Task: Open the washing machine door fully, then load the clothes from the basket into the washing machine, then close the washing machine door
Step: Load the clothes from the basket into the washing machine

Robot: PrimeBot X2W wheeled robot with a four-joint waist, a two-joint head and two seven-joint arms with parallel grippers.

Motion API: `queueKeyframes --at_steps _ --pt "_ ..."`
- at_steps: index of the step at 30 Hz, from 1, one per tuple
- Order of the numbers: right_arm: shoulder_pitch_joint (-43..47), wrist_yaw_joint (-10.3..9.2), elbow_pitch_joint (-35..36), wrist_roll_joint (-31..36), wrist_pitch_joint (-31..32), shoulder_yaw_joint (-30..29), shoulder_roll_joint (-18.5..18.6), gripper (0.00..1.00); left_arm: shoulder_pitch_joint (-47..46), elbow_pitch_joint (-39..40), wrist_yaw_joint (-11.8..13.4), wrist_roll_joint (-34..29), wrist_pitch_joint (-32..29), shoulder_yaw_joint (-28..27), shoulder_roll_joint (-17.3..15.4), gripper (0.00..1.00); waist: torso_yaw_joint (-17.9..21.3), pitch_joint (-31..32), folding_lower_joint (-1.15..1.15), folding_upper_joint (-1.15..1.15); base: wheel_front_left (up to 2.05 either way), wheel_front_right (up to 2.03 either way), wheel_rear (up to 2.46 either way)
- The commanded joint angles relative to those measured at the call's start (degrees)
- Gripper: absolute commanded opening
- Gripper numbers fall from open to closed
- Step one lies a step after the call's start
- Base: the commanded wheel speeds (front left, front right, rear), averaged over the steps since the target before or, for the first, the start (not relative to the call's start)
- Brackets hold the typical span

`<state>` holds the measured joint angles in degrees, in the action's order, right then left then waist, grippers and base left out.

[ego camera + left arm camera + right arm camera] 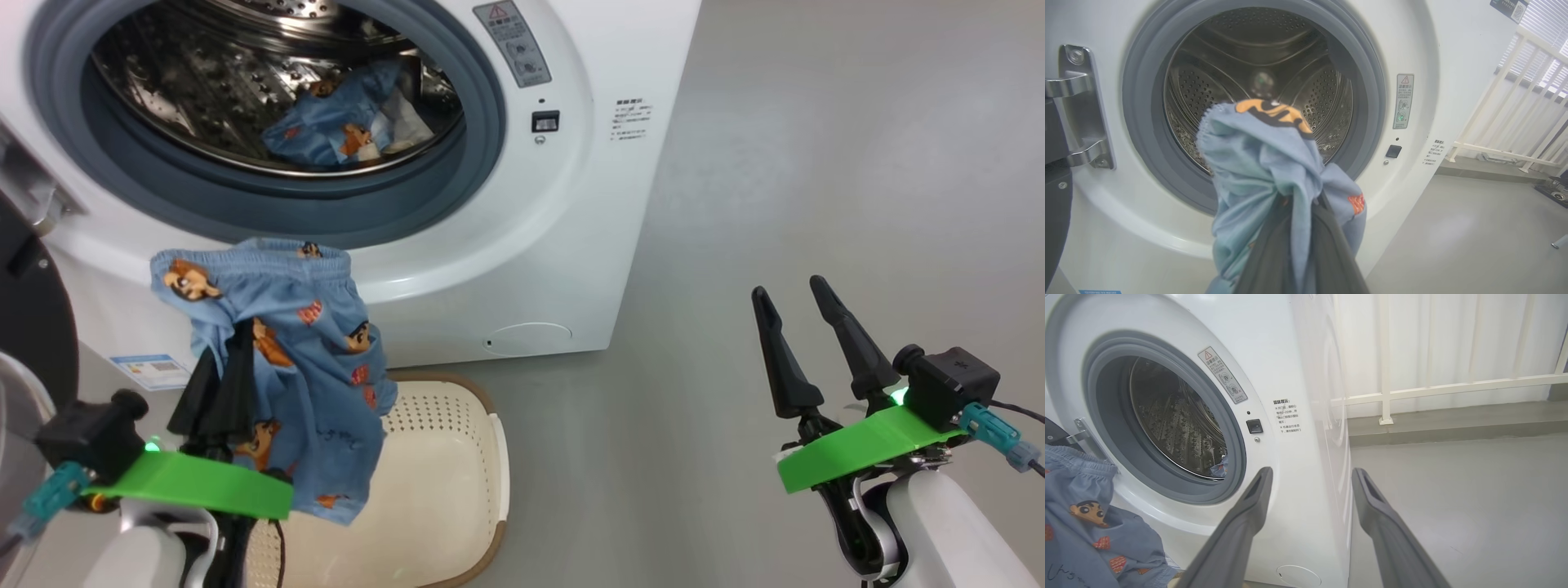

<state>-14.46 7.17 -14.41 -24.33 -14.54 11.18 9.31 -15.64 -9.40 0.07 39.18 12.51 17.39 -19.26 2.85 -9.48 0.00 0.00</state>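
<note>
- Far left edge of the head view: the round, glossy black-rimmed washing machine door stands swung open, clear of the mouth.
- Lower left: the left gripper is clamped on a light-blue cartoon-print garment, which hangs just below the opening's lower lip.
- Upper left to centre: the big white boxy washing machine shows its grey rubber gasket and perforated steel drum. A second blue garment lies at the drum's bottom.
- Bottom centre: the cream-white perforated plastic basket, brown-rimmed, sits on the floor just beside the washer's front, partly behind the hanging cloth.
- Lower right: the right gripper has its fingers spread wide and holds nothing, well apart from the washer.
- Right: smooth grey floor lies open. In the upper right of the right wrist view, a white railing borders it.
</note>
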Motion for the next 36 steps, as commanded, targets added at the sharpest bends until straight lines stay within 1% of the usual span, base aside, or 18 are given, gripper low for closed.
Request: queueKeyframes --at_steps 1,6,12,18,24,30,36 --pt "-0.1 0.32 1.7 0.1 -0.5 1.4 0.3 1.0 -3.0 2.0 0.4 -0.4 -0.1 -2.0 -2.1 0.0 0.5 -0.5 0.0 0.0 0.0 0.0 0.0" --pt "-0.7 0.32 2.1 0.7 -0.5 1.1 0.0 1.0 -5.9 1.3 0.1 -0.7 -1.1 -1.6 -2.4 0.0 1.7 -2.3 0.0 0.0 0.0 0.0 0.0" --pt "-1.9 0.32 3.5 2.0 -0.5 1.2 -1.2 1.0 -14.0 -4.6 -1.9 -1.3 -3.0 -0.7 -3.2 0.0 3.1 -6.1 0.0 0.0 0.0 0.0 0.0" --pt "-3.1 0.32 4.7 3.5 -0.5 1.4 -2.5 1.0 -23.6 -14.1 -4.0 -1.5 -4.2 -0.1 -3.2 0.0 4.4 -11.0 0.0 0.0 0.0 0.0 0.0" --pt "-4.4 0.32 5.6 4.7 -0.5 1.2 -3.7 1.0 -34.4 -24.6 -5.7 -2.6 -3.9 1.3 -3.1 0.0 6.0 -16.2 0.0 0.0 0.0 0.0 0.0" --pt "-5.6 0.32 6.7 5.7 -0.5 1.4 -4.9 1.0 -45.1 -32.9 -6.6 -3.8 -3.2 2.2 -3.7 0.0 8.4 -21.5 0.0 0.0 0.0 0.0 0.0" --pt "-6.4 0.32 7.8 6.4 -0.5 2.2 -5.9 1.0 -55.0 -39.3 -7.1 -5.2 -3.6 3.5 -5.5 0.0 11.5 -27.2 0.0 0.0 0.0 0.0 0.0"
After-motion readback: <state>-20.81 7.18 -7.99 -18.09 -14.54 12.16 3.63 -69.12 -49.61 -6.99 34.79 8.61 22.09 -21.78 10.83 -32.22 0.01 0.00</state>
